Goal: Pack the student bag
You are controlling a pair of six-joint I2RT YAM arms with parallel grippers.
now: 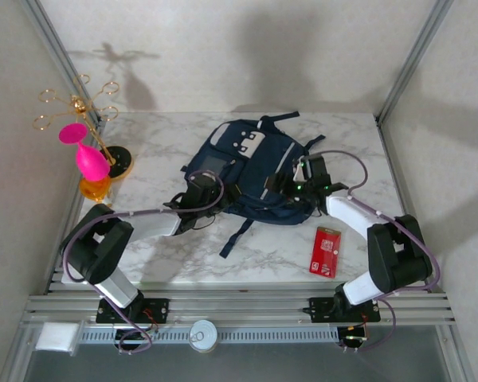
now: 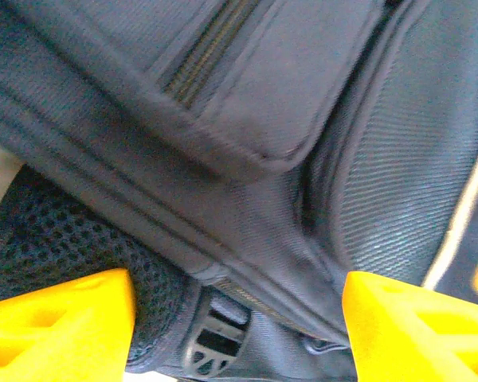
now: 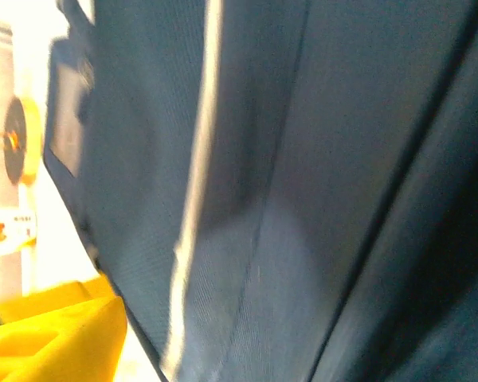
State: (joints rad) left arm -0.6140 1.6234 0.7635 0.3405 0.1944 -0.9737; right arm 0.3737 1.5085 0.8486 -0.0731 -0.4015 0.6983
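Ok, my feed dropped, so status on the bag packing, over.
Left claw open at the student bag, near-left corner. Right claw on its right side, open. Bag flat on the table; red packet lies clear, right.

Black-and-white arms (image 1: 147, 225), purple cables (image 1: 367, 172), yellow fingers (image 2: 57, 328).

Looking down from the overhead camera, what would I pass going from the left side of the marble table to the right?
Gold wire tree-shaped stand → navy-blue fabric backpack → flat red rectangular box.
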